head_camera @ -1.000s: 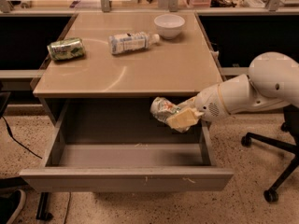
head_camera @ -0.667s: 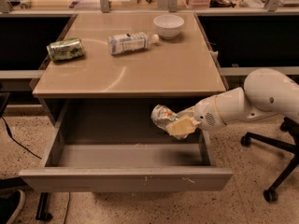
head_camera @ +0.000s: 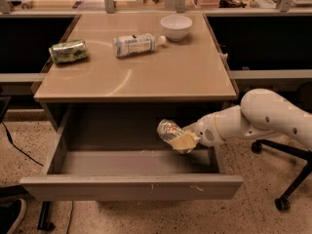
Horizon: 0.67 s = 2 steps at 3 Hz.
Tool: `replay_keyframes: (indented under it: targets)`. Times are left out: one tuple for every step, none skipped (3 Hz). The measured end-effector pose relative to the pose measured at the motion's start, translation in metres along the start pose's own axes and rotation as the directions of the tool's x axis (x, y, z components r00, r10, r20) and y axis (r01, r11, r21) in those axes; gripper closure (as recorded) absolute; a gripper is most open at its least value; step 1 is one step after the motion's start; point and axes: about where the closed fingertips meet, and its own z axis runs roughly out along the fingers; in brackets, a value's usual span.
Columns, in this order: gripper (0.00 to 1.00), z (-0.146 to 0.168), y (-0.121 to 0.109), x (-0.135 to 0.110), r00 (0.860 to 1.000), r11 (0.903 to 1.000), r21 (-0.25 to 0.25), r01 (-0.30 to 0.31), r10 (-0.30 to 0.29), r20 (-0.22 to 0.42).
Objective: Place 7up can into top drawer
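Observation:
The top drawer (head_camera: 131,186) stands pulled open under the tan tabletop, its grey inside bare. My gripper (head_camera: 181,139) reaches in from the right on a white arm and is shut on the 7up can (head_camera: 168,129), a small silvery can with green and red marks. The can hangs tilted on its side above the right part of the drawer's inside, just below the tabletop's front edge, not touching the drawer floor.
On the tabletop (head_camera: 146,77) lie an all-green can (head_camera: 68,51) at the left, a white-labelled plastic bottle (head_camera: 138,44) in the middle and a white bowl (head_camera: 176,27) at the back. An office chair base (head_camera: 282,179) stands at the right.
My gripper with the 7up can has moved a little lower and to the left, further over the open drawer.

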Motion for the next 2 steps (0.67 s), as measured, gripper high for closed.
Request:
replay_keyframes:
  targets:
    - [1.0,0.017,-0.01,0.019,0.998,0.9989,0.011,-0.045,0.046,-0.031]
    - [1.0,0.028,-0.017,0.035,0.994,0.9959,0.019,-0.089,0.089,-0.058]
